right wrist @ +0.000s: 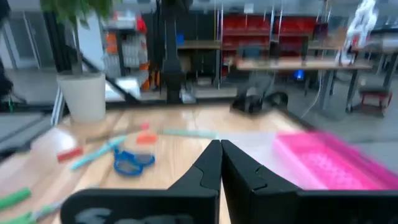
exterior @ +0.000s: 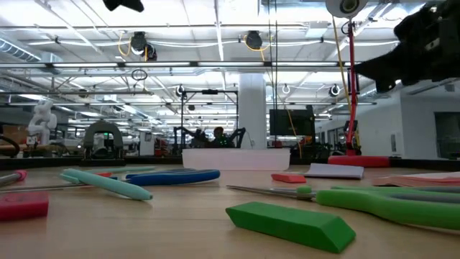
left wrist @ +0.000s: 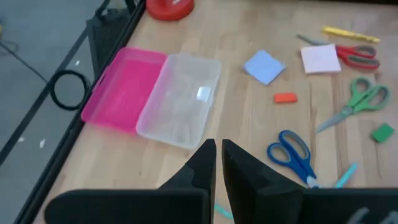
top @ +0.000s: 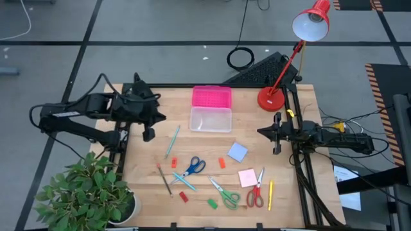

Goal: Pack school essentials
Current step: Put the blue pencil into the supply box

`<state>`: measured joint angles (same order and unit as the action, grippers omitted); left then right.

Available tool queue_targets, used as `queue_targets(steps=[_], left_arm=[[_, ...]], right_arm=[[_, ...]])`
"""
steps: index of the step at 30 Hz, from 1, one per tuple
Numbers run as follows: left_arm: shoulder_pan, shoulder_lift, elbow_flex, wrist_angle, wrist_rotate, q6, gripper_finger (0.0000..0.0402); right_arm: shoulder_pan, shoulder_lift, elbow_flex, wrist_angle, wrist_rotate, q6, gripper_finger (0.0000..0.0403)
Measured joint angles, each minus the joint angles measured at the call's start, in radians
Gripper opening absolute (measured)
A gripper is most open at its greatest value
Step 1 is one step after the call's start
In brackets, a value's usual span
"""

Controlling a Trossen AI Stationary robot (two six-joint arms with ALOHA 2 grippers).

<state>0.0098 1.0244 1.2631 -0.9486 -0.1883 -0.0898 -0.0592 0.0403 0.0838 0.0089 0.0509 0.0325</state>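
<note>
The school essentials lie loose on the near half of the wooden table: blue scissors (top: pixel 191 168), green scissors (top: pixel 225 192), red scissors (top: pixel 256 192), a yellow pencil (top: pixel 270 195), teal pens (top: pixel 172 141), a blue notepad (top: pixel 237 151), a pink notepad (top: pixel 248 178), and small red (top: pixel 222 163) and green erasers (top: pixel 212 203). A clear box (top: pixel 210 119) lies open at the far middle, its pink lid (top: pixel 211 97) flat behind it. My left gripper (top: pixel 149 133) hangs shut above the table's left side. My right gripper (top: pixel 277 138) hangs shut above the right side. Neither holds anything.
A red desk lamp (top: pixel 271 98) stands at the far right corner, its head (top: pixel 313 22) reaching beyond the table. A potted plant (top: pixel 90 192) sits on the near left corner. Bare wood (top: pixel 144 199) shows at the near left.
</note>
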Motion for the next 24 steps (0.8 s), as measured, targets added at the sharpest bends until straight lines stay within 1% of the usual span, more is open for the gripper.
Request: queue_targets(steps=[2,5,9,13,16,20,24], left_arm=[[0.0,-0.003,-0.013,0.035,-0.001,0.011,0.0031],[0.0,-0.003,-0.016,0.04,-0.01,0.024,0.0031],[0.0,-0.003,-0.016,0.053,-0.034,0.018,0.0031],[0.0,-0.003,-0.016,0.085,-0.04,0.017,0.0031],[0.0,-0.003,-0.016,0.087,-0.04,0.021,0.0031],[-0.009,-0.003,-0.016,0.086,-0.041,0.0,0.0031],[-0.039,0.003,-0.033,0.088,-0.049,-0.022,0.0031]], right_arm=[[0.0,0.038,0.067,-0.04,0.0,0.014,0.0],[0.0,0.12,0.172,-0.092,0.004,0.036,0.0],[0.0,0.257,0.328,-0.167,0.004,0.044,0.0],[0.0,0.399,0.496,-0.287,0.005,0.029,0.0],[0.001,0.498,0.612,-0.351,0.032,0.0,0.0],[0.001,0.608,0.731,-0.425,0.084,-0.016,0.0],[0.001,0.688,0.812,-0.484,0.084,-0.022,0.0]])
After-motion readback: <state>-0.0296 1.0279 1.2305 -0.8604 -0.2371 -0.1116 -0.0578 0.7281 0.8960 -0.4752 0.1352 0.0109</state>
